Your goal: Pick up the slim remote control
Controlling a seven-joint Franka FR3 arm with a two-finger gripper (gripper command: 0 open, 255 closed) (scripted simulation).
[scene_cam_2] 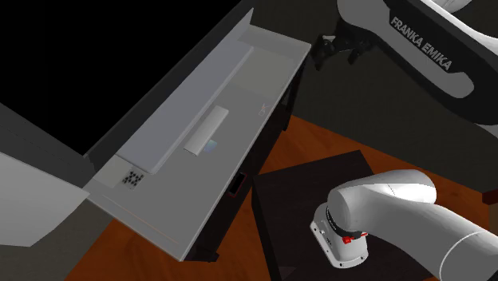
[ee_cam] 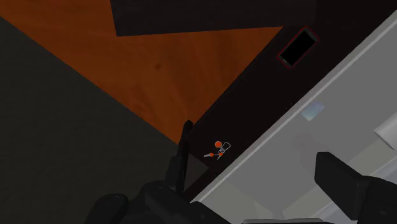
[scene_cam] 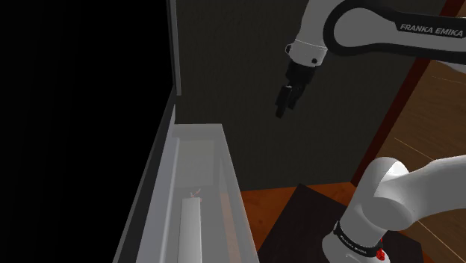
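Shoulder view shows a long, plain white remote (scene_cam: 189, 231).

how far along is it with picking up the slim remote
Nothing looks done yet: the slim remote lies flat on the grey tabletop, untouched. In hand: the gripper hangs high in the air, open and holding nothing, well apart from the remote. Left: bring the gripper over the remote, come down, close on it and lift.

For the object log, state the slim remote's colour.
The slim remote is plain pale grey, clearest in the second exterior view.
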